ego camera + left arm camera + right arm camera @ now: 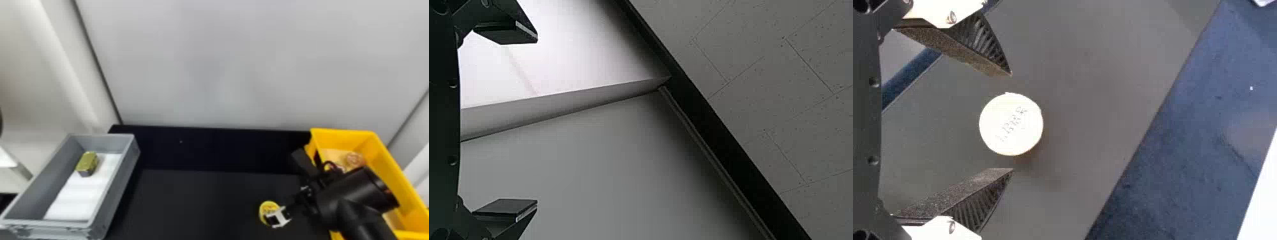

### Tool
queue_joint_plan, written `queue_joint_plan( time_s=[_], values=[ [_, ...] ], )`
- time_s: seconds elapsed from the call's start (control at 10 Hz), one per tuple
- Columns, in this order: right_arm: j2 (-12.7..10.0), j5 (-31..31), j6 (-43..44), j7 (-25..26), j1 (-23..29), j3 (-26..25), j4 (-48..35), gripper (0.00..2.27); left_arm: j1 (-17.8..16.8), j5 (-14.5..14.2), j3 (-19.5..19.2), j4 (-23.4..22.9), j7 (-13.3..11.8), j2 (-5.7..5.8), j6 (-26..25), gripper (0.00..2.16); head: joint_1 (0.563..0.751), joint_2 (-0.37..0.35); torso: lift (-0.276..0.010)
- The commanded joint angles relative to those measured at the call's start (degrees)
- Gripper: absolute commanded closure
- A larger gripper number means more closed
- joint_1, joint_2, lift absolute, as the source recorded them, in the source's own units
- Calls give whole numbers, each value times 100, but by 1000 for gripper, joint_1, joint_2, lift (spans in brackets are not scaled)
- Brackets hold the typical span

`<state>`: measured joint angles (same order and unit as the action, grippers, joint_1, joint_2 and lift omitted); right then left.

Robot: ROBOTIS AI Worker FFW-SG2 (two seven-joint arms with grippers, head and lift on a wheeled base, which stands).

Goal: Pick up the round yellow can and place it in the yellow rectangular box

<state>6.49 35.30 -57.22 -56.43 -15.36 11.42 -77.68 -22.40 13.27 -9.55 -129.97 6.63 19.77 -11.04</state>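
The right arm [360, 194] enters the head view from the bottom edge around five o'clock, crosses over part of the yellow rectangular box [392, 172] and reaches towards eight o'clock, its right pincer [279, 218] low over the black tabletop [191, 204].

The head view gives the wider layout: the box lies at four o'clock with a small round pinkish-brown item [354, 159] inside, and a gray bin [112, 188] sits at eight o'clock. In the bin, a small olive-green block [87, 163] rests near the far end, at the edge of a white liner [76, 194]. The right wrist view looks closely along the fingers of the right pincer [1012, 122] and brings out the gap between them, along with small dark marks on the flat round top of the can. The left wrist view shows the left pincer [536, 120] with its fingers spread wide and nothing between them, against pale panels [594, 175] and a speckled, tiled surface [799, 110].

The round yellow can [267, 207] is on the tabletop at five o'clock in the head view, partly covered by the right pincer. That pincer is wide open and has hold of nothing; the can lies below its two fingertips, apart from both.
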Motion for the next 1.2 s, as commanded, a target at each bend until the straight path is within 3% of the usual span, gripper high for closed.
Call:
queue_joint_plan(
  time_s=[0.0, 1.1],
  values=[
    [2, -3, 191, 7, -37, 45, 227, 110, -18, 0, 32, 15, 5, -17, 13, 114, 663, 54, -10],
    [-121, -276, 930, 446, -477, 230, 1317, 117, -89, 9, 146, 42, 5, -17, 40, 114, 663, 54, -10]
  ],
)
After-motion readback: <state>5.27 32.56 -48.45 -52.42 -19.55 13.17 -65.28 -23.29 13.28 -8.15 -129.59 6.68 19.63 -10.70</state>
